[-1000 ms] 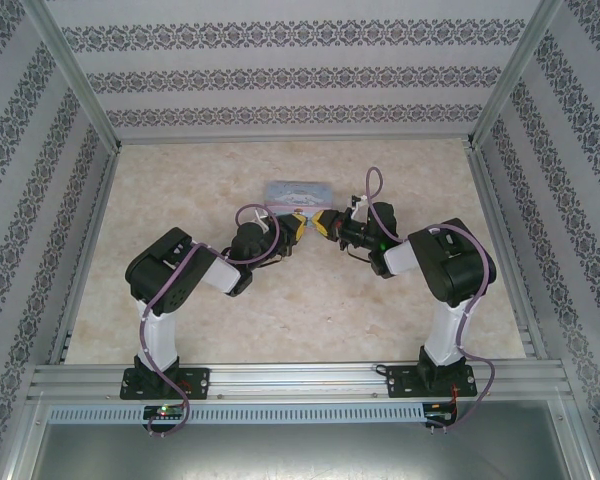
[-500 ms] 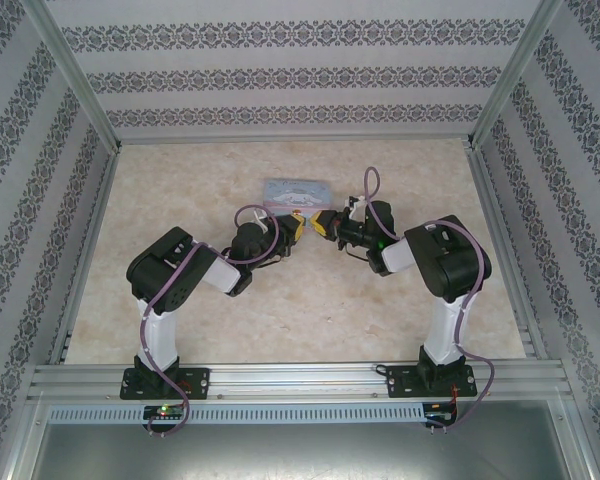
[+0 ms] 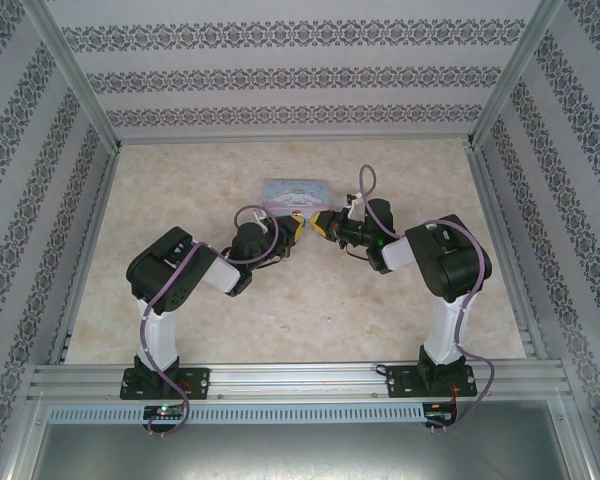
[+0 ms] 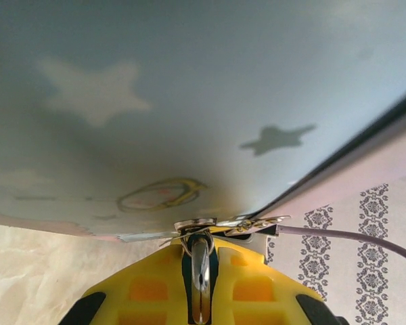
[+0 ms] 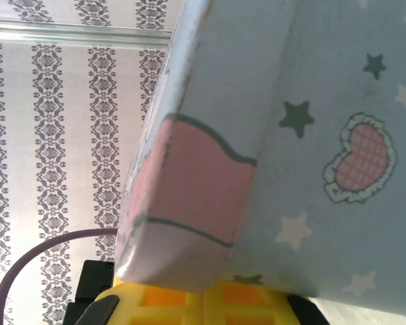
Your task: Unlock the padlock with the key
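Observation:
My left gripper (image 3: 297, 227) is shut on the silvery padlock (image 4: 201, 271), seen edge-on between its yellow fingers (image 4: 142, 284). A thin ring is at the padlock's top, and a toothed key (image 4: 260, 223) sticks out to the right from it. The padlock's end sits right at the lower edge of the pale blue star-printed tin box (image 4: 189, 101). My right gripper (image 3: 321, 222) faces the left one, tip to tip, in front of the box (image 3: 297, 190). Its yellow fingers (image 5: 162, 301) are pressed together under the box's pink corner (image 5: 189, 189).
The tin box lies in the middle of the beige table (image 3: 180, 190), just beyond both grippers. Patterned walls (image 3: 300, 80) and metal frame posts close in the table on three sides. A purple cable (image 4: 352, 237) runs past the left wrist.
My right gripper has edged slightly closer to the tin box. The left gripper has kept its place and its hold on the padlock.

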`<state>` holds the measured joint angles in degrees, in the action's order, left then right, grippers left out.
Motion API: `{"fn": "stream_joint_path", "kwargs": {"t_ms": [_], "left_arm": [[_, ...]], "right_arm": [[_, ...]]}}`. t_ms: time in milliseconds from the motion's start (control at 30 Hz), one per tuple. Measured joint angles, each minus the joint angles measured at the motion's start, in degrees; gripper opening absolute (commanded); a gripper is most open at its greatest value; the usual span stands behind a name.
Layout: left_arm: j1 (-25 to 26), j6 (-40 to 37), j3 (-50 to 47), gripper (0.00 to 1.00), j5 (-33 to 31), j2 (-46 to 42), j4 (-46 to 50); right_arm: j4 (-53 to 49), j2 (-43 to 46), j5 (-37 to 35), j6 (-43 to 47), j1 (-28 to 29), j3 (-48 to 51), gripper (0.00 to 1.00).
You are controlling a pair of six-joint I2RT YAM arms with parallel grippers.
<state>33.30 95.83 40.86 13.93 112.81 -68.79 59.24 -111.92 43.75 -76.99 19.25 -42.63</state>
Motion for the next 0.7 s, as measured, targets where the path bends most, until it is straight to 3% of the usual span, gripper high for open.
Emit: {"fn": "stream_joint_path", "kwargs": {"t_ms": [333, 500, 700], "left_arm": [[-0.02, -0.68, 0.0, 0.0, -0.52, 0.0, 0.37], [0.0, -0.72, 0.0, 0.0, -0.5, 0.0, 0.33], [0.0, -0.87, 0.0, 0.0, -0.9, 0.0, 0.31]], "right_arm": [[6.27, -3.13, 0.09, -12.33, -0.02, 0.0, 0.0], [6.36, -3.13, 0.24, -12.87, -0.02, 0.0, 0.0], [0.96, -3.1, 4.04, -7.54, -1.07, -2.93, 0.0]]}}
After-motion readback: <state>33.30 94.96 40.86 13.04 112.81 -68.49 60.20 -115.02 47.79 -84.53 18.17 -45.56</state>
